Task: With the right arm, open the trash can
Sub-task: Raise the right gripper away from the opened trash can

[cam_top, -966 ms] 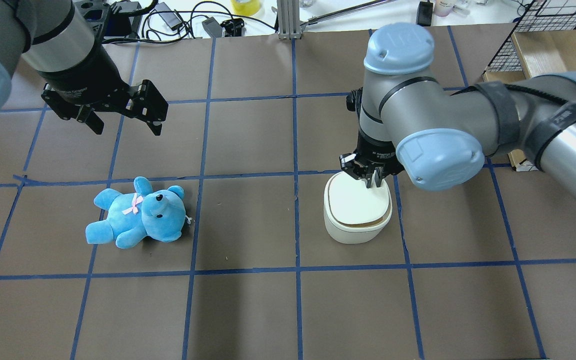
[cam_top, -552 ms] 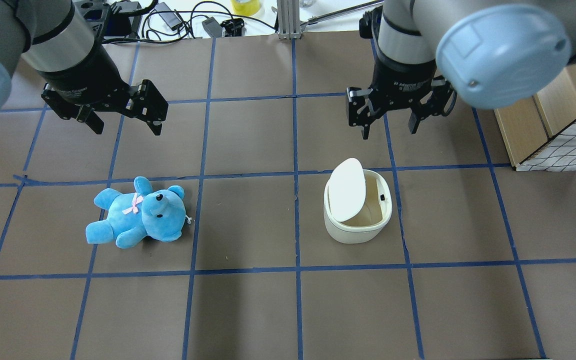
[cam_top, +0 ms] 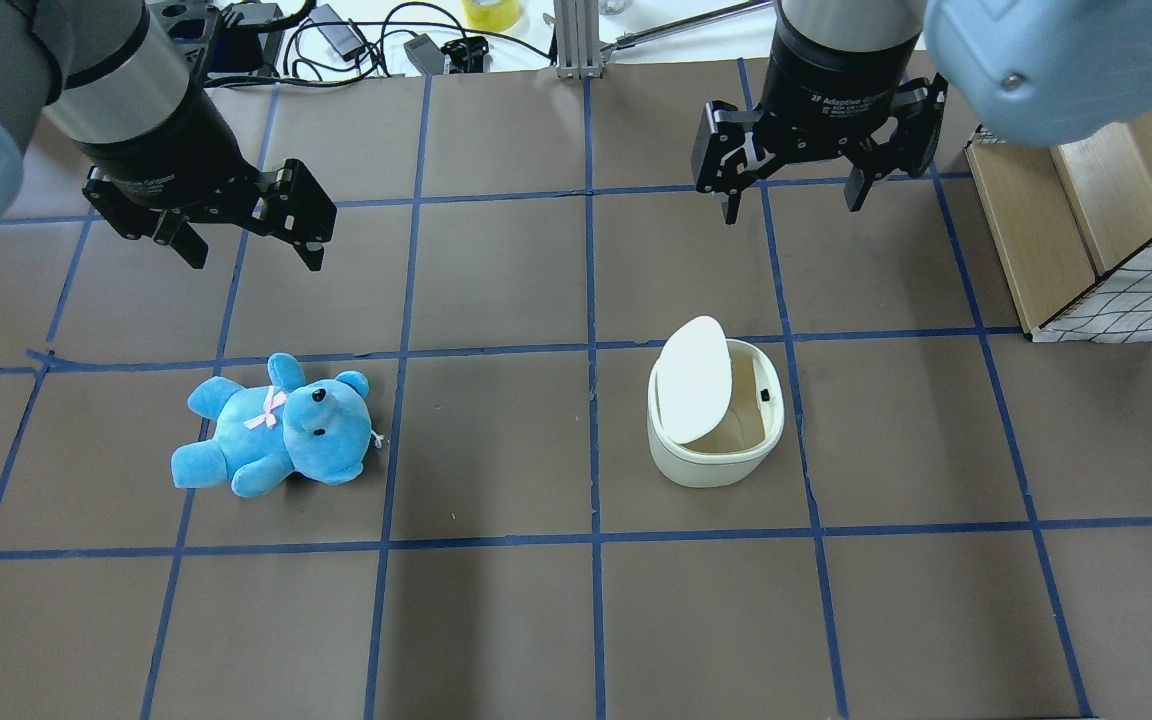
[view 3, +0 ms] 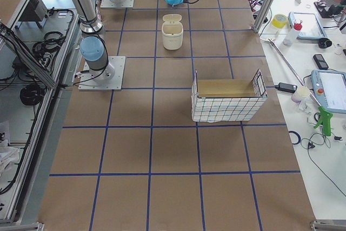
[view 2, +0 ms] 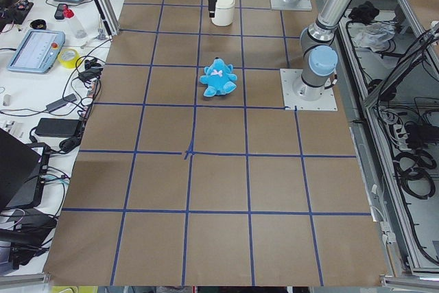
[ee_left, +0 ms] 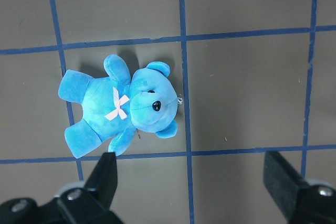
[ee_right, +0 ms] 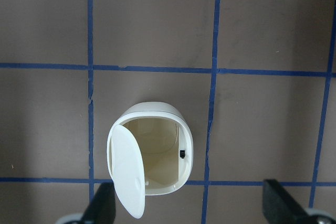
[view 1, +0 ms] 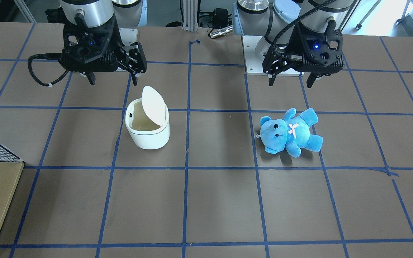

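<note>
The white trash can (cam_top: 706,462) stands right of the table's middle with its flip lid (cam_top: 693,380) tilted up, and the inside shows. It also shows in the front view (view 1: 149,138) and the right wrist view (ee_right: 152,116). My right gripper (cam_top: 792,205) is open and empty, raised above the table behind the can and clear of it; it also shows in the front view (view 1: 113,79). My left gripper (cam_top: 254,258) is open and empty, hovering behind a blue teddy (cam_top: 276,430).
A wire-mesh basket with a wooden box (cam_top: 1086,220) sits at the right edge, close to my right arm. Cables and small devices (cam_top: 356,40) lie along the far table edge. The teddy (view 1: 289,132) lies on its back to the left of the can.
My right gripper has lifted off the can's lid, moved back and up, and opened. The lid, shut a second ago, has flipped up. The left arm has not moved.
</note>
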`<state>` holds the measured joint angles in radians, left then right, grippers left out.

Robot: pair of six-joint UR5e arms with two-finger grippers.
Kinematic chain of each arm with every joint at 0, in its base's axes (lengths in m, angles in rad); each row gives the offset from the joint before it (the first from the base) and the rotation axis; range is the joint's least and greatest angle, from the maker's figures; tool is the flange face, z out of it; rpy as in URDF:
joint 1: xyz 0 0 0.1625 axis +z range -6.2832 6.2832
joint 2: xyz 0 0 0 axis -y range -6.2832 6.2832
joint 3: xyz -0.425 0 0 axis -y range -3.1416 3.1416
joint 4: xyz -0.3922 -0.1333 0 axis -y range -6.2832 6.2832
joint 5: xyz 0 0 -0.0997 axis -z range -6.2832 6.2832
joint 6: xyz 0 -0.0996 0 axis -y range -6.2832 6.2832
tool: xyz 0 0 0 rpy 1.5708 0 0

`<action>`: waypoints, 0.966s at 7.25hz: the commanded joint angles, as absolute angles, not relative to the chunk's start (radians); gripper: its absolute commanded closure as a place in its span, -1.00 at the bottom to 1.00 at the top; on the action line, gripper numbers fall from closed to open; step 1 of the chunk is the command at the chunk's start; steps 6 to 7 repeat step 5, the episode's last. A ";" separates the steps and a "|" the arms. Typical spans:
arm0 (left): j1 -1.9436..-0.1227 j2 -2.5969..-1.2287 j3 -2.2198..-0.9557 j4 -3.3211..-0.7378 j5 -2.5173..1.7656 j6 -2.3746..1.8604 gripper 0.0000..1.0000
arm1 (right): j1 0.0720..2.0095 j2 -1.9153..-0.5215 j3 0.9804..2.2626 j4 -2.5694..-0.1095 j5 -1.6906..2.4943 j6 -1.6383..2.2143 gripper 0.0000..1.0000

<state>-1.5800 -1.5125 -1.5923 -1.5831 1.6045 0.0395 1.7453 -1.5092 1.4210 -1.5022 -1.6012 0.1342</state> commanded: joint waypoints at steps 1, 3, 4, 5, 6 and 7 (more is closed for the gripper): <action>-1.580 -1.513 -1.592 -1.583 1.605 0.040 -1.00 | 1.749 -1.509 1.422 -1.563 -1.603 0.143 -1.00; -1.580 -1.513 -1.592 -1.583 1.605 0.038 -1.00 | 1.752 -1.509 1.424 -1.563 -1.606 0.143 -1.00; -1.580 -1.513 -1.592 -1.583 1.605 0.040 -1.00 | 1.752 -1.509 1.425 -1.563 -1.608 0.144 -1.00; -1.580 -1.513 -1.592 -1.583 1.605 0.040 -1.00 | 1.753 -1.509 1.427 -1.563 -1.608 0.143 -1.00; -1.580 -1.513 -1.592 -1.583 1.605 0.040 -1.00 | 1.753 -1.509 1.427 -1.563 -1.608 0.143 -1.00; -1.580 -1.513 -1.592 -1.583 1.605 0.040 -1.00 | 1.753 -1.509 1.427 -1.563 -1.608 0.143 -1.00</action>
